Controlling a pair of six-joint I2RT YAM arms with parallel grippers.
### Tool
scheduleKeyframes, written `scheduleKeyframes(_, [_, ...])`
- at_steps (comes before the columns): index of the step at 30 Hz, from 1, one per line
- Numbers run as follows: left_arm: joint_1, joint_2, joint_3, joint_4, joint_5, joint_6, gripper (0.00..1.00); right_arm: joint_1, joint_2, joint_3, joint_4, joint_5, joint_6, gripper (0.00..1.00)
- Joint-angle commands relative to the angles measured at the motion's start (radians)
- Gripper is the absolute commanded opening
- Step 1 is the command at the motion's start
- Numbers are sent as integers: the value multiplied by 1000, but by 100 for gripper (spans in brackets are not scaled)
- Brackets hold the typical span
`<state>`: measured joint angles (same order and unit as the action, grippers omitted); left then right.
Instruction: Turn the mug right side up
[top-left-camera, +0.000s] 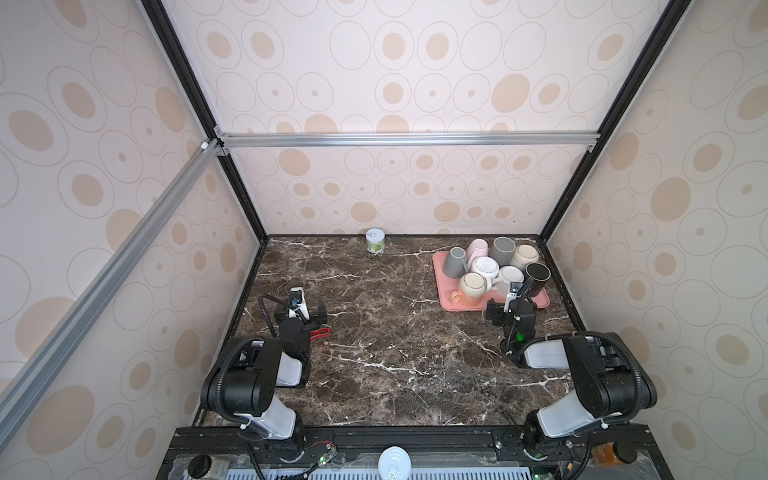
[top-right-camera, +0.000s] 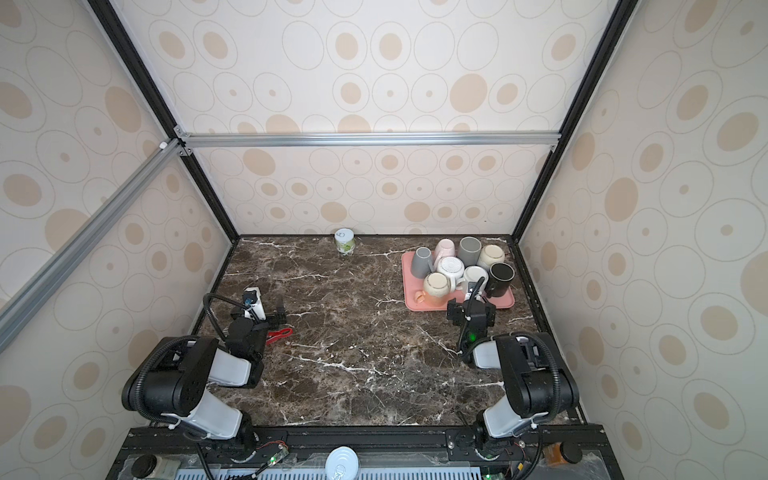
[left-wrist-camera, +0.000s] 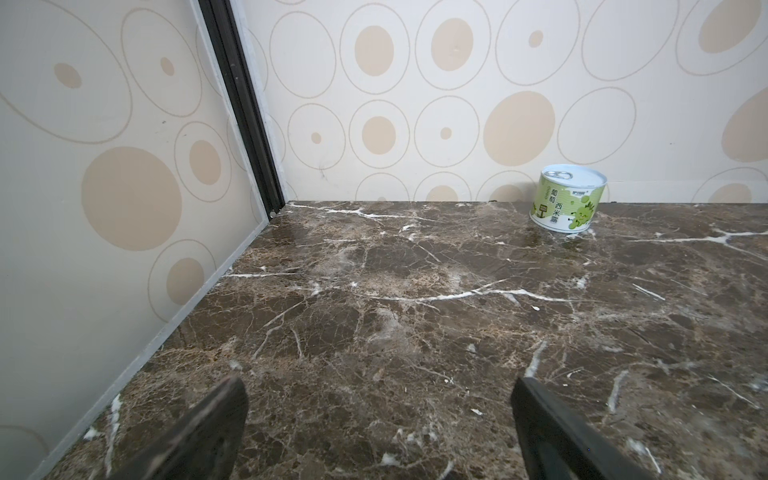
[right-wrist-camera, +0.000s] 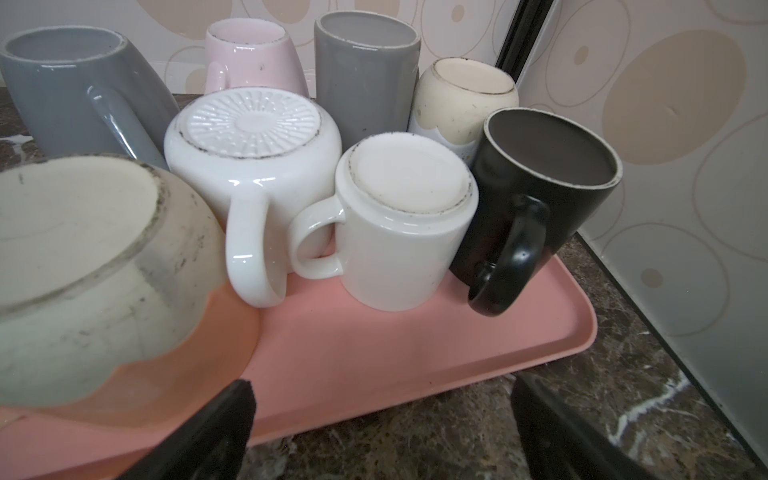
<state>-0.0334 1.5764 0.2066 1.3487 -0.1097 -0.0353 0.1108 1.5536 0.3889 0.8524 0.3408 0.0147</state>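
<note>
Several mugs stand bottom up on a pink tray (top-left-camera: 478, 303) (right-wrist-camera: 374, 345) at the back right of the marble table. At the tray's front are a plain white mug (right-wrist-camera: 399, 249) (top-left-camera: 509, 277), a black mug (right-wrist-camera: 540, 199) (top-left-camera: 537, 275), a white mug with a ribbed base (right-wrist-camera: 253, 158) and a beige-and-orange mug (right-wrist-camera: 83, 270) (top-left-camera: 471, 286). Grey, pink and cream mugs stand behind them. My right gripper (top-left-camera: 512, 308) (right-wrist-camera: 382, 386) is open at the tray's front edge, facing the white mug and touching nothing. My left gripper (top-left-camera: 309, 311) (left-wrist-camera: 380, 384) is open and empty over the left of the table.
A green-and-white can (top-left-camera: 376, 242) (left-wrist-camera: 569, 199) stands at the back wall near the middle. A small red object (top-left-camera: 321, 333) lies beside the left arm. Patterned walls with black corner posts close in the left, back and right sides.
</note>
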Motion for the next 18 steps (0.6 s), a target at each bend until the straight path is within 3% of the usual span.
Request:
scheduleKeyframes(1, [3,4,21,4,8,25,100,-5,-8,9,7,12,2,100])
scheduleKeyframes(18, [0,-15,2,30,-12,20,100,-4,-31,-36,77,25,4,100])
